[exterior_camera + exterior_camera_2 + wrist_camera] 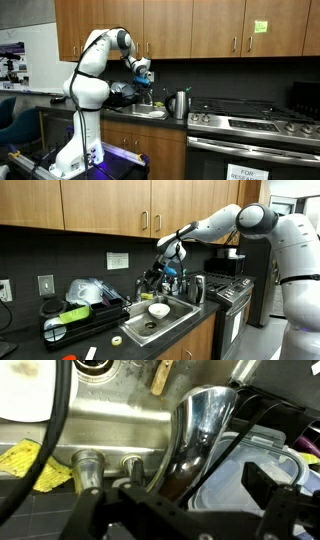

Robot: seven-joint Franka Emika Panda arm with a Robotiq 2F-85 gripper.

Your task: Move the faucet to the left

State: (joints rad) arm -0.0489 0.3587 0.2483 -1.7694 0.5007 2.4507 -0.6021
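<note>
Wrist view, read from its left edge, gives us a white bowl (20, 390) down in the sink (110, 415) and two short metal stubs (88, 460) on the rim. Next comes the faucet (200, 425), whose shiny curved spout runs from upper right down toward the lower middle. A clear plastic lid (250, 470) lies at the right. The fingers (100, 515) are spread apart along the bottom edge, one on each side of the spout and clamping nothing; we cannot tell whether either touches it. Since the spout lies between them, we judge that a sideways sweep across its length should swing it. This view may be flipped, so it does not tell us which finger would do the pushing.

In an exterior view we see a dish rack (70, 305), then the sink with the arm (215, 225) reaching over its back edge, then a kettle (196, 288) just beside it. The slim faucet is small but can be picked out there.
</note>
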